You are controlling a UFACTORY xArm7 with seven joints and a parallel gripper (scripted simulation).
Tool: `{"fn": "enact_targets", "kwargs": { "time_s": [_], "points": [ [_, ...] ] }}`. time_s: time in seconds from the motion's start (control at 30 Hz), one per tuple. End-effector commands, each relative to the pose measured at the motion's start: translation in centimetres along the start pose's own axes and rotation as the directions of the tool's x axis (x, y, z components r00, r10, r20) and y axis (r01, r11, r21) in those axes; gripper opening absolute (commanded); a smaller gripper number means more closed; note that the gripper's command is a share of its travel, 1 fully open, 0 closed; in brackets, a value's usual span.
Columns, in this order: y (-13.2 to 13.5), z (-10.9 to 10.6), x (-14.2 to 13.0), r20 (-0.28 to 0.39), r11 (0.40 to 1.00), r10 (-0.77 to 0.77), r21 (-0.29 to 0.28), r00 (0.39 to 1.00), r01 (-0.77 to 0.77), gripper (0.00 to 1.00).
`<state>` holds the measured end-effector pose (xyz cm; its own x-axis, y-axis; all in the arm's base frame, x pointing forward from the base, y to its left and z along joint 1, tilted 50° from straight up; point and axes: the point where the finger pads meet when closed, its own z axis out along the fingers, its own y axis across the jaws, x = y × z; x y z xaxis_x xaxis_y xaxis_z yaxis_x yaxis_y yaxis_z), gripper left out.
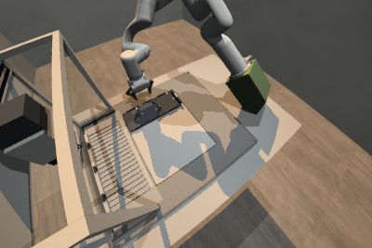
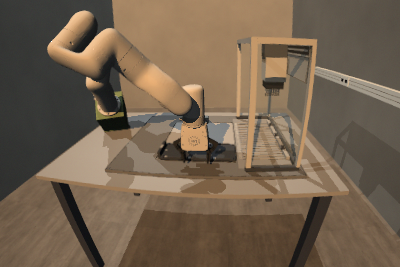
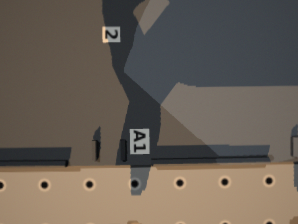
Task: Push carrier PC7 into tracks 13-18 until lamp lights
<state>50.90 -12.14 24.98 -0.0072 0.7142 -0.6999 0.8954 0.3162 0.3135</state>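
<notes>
Carrier PC7 (image 1: 160, 107) (image 2: 226, 155) (image 3: 50, 90) is a long dark tray lying flat on the deck. Its handle end points toward the arm's base, and its other end is close to the front edge of the loading rails (image 1: 113, 160) (image 2: 243, 139), at their right end seen from the base. My gripper (image 1: 142, 95) (image 2: 197, 159) is open and points down, low at the middle of the carrier's length. Whether the fingertips touch it cannot be told. The wrist view shows the carrier close up, with tiles 2 and A1; the fingers are outside it. No lit lamp can be made out.
A pale frame (image 1: 59, 85) (image 2: 253, 102) stands around the rails, with a dark boxy head (image 1: 23, 118) (image 2: 274, 69) hanging inside it. Small dark round parts line the back of the rails. The green base block (image 1: 248, 87) (image 2: 114, 120) carries the arm.
</notes>
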Motion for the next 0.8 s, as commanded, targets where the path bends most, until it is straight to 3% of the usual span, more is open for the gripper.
{"fn": "enact_targets", "kwargs": {
  "time_s": [0.0,0.77],
  "points": [
    [0.1,-0.1,0.0,-0.001,1.000,0.000,-0.004,1.000,0.000,1.00],
    [0.1,1.2,0.0,-0.001,1.000,0.000,-0.004,1.000,0.000,1.00]
  ]
}}
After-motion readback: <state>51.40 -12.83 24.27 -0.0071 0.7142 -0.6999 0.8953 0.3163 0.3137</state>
